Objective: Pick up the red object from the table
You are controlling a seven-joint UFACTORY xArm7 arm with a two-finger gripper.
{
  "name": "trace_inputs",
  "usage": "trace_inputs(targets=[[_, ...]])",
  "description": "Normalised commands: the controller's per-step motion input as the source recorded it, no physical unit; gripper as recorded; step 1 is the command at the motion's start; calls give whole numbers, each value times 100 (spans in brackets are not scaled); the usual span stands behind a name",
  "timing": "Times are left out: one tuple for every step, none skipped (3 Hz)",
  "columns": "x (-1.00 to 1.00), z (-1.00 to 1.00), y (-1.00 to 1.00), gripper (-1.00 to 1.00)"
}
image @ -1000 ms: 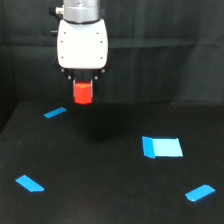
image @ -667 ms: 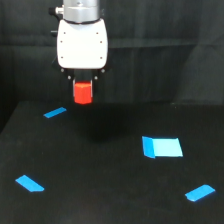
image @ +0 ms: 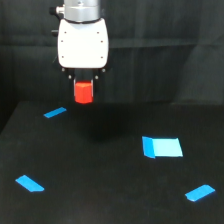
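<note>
The red object [image: 83,92] is a small red-orange block. It hangs in the air just below the white gripper body, held between the fingers of my gripper [image: 83,86], which is shut on it. It is well above the black table [image: 100,170], at the upper left of the exterior view. The fingertips are mostly hidden by the gripper body and the object.
Flat blue pieces lie on the table: a small strip [image: 55,112] at the left below the gripper, a larger rectangle [image: 162,147] at the right, one [image: 29,183] at the front left and one [image: 200,192] at the front right. A black curtain hangs behind.
The gripper with the red object has risen very slightly; otherwise nothing has visibly changed.
</note>
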Motion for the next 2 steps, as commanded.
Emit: trace_inputs(targets=[[-1,0,-3,-93],[-10,4,13,-99]])
